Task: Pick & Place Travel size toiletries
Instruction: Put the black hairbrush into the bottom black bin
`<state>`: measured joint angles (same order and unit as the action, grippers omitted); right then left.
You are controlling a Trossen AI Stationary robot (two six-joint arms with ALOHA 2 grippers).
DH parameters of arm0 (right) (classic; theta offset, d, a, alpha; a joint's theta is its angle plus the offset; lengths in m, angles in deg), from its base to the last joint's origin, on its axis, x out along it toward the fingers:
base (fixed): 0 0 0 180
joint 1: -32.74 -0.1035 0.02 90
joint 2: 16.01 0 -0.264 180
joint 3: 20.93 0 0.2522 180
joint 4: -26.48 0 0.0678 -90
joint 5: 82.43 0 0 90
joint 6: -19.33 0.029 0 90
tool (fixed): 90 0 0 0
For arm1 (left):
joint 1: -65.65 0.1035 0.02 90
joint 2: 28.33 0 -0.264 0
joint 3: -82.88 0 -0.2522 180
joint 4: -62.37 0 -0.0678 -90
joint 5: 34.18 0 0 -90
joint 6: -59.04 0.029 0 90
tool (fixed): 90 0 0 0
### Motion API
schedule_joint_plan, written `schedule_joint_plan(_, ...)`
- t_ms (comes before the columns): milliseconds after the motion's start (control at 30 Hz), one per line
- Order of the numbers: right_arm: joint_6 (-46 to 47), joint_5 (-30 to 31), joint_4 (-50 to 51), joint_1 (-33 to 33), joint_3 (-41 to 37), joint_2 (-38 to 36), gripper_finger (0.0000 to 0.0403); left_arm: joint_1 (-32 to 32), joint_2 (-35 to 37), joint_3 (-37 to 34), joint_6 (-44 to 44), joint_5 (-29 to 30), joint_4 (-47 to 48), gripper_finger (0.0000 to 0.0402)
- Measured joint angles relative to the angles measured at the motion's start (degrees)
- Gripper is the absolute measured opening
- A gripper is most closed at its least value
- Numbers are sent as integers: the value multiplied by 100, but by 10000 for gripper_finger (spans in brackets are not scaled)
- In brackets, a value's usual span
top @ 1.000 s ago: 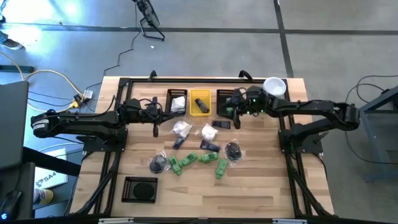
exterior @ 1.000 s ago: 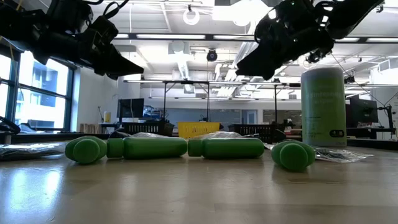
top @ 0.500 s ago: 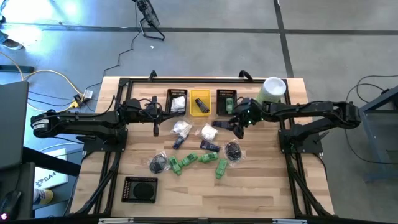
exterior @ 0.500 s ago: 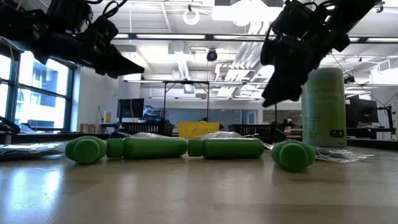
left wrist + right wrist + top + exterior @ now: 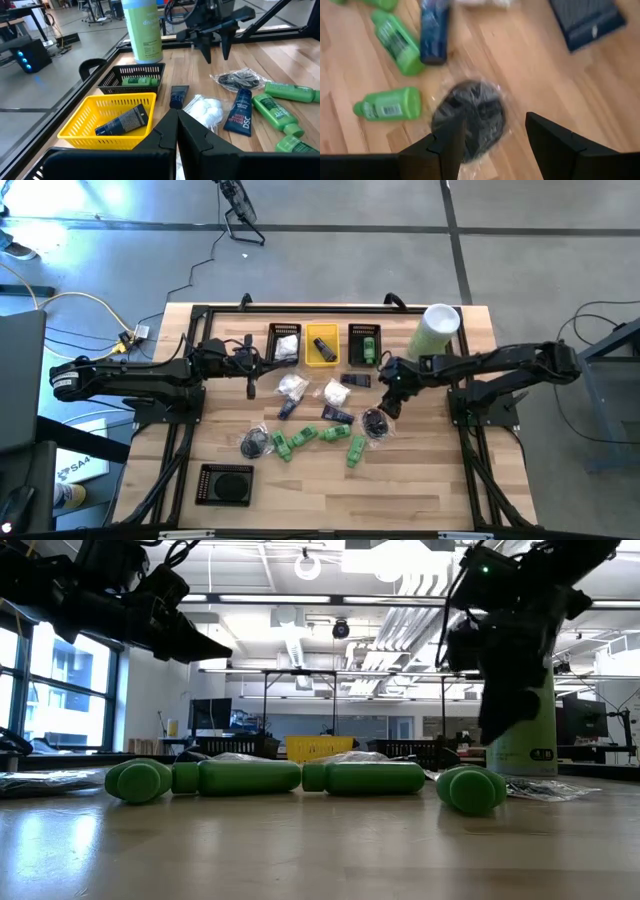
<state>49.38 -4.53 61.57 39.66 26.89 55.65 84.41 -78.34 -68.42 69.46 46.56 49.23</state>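
A yellow mesh basket point(image 5: 107, 131) holds a dark tube point(image 5: 124, 121); my right hand point(image 5: 495, 137) hangs spread over a crinkly-wrapped black round piece point(image 5: 470, 114).

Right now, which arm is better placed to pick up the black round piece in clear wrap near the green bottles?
The right. Its gripper hangs open just above that wrapped black piece, fingers straddling it in its wrist view. The left gripper waits, shut, by the bins.
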Motion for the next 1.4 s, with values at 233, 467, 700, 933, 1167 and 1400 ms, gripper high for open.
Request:
schedule_joint_plan(233, 190, -365, -414, -98, -534, -2, 199, 0, 0, 0, -11, -2, 0, 1)
schedule_joint_plan(467, 180, -289, -971, -93, -963, -2, 199, -1, -1, 0, -38, -22, -1, 1)
schedule_joint_plan(700, 127, -301, -1543, -92, -1135, -2, 199, -1, 0, 0, -41, -20, -2, 1)
schedule_joint_plan(933, 150, 9, -1610, -92, -1174, 0, 199, 0, 1, 0, -55, -20, -4, 1)
schedule_joint_plan(1167, 138, 13, -1720, -92, -1174, 2, 199, 0, 1, 0, -53, -17, -2, 1)
schedule_joint_plan(1400, 118, -40, -2014, -92, -1162, 449, 199, 0, -1, 0, -51, -15, -2, 1)
